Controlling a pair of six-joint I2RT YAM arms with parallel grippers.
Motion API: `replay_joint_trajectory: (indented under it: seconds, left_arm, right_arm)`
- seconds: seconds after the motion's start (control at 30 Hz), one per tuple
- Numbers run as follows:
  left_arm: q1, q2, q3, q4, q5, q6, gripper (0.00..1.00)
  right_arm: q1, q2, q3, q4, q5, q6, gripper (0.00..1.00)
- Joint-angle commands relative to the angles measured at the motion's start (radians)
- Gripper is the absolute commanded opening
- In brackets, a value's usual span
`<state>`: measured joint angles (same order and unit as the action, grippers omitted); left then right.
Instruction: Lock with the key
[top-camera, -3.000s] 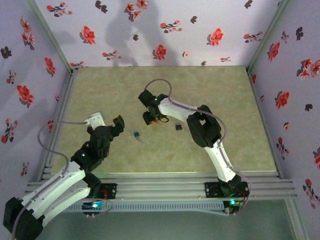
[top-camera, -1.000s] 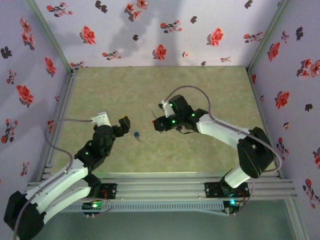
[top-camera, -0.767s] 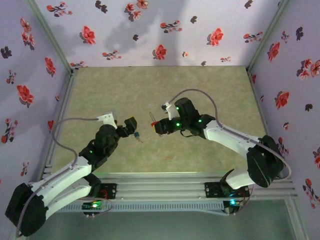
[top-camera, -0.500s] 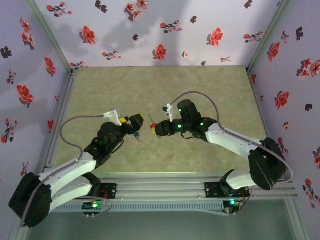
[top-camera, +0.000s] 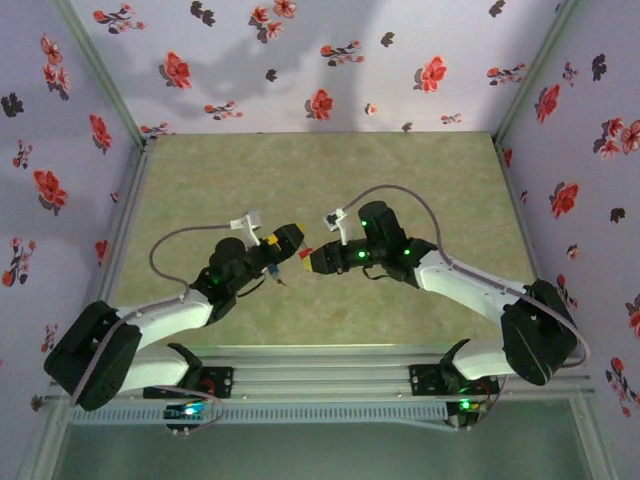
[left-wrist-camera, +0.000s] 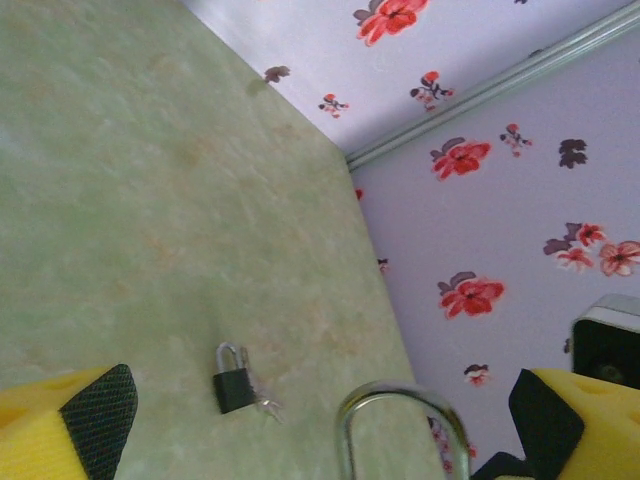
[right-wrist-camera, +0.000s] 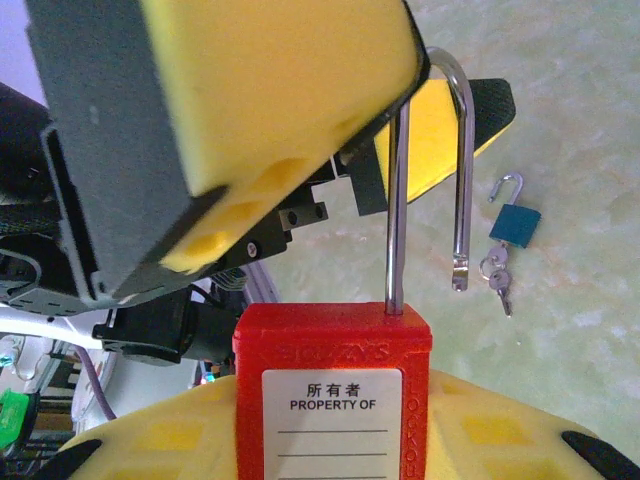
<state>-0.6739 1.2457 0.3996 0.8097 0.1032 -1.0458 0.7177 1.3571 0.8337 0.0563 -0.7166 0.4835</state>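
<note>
The left gripper (left-wrist-camera: 320, 428) has swung in, jaws spread wide, to straddle the open shackle (right-wrist-camera: 460, 150) of the red padlock (right-wrist-camera: 335, 400), whose body the right gripper (top-camera: 316, 258) pinches. The key (left-wrist-camera: 236, 386) lies on the table (left-wrist-camera: 150, 200) well beyond that padlock, so pressing the shackle shut looks next.

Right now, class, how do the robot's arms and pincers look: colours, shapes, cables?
Left arm and right arm: white shells between black joints, each trailed by a thin grey cable, with small green lights near the wrists. Left pincer and right pincer: blocky yellow fingers faced with black textured pads.
</note>
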Motion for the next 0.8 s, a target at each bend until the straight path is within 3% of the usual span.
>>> replay_joint_trajectory:
  seconds: [0.0,0.4,0.77]
  left_arm:
    - [0.005,0.022,0.028,0.118,0.051,-0.050,1.00]
    - [0.005,0.144,0.016,0.312,0.120,-0.146,1.00]
    - [0.001,0.135,0.004,0.346,0.141,-0.173,1.00]
  right_arm:
    - [-0.004,-0.022,-0.005,0.052,-0.039,0.017,0.01]
    - [0.001,-0.013,-0.008,0.066,-0.050,0.023,0.00]
    - [0.001,0.019,0.002,0.057,-0.047,0.018,0.00]
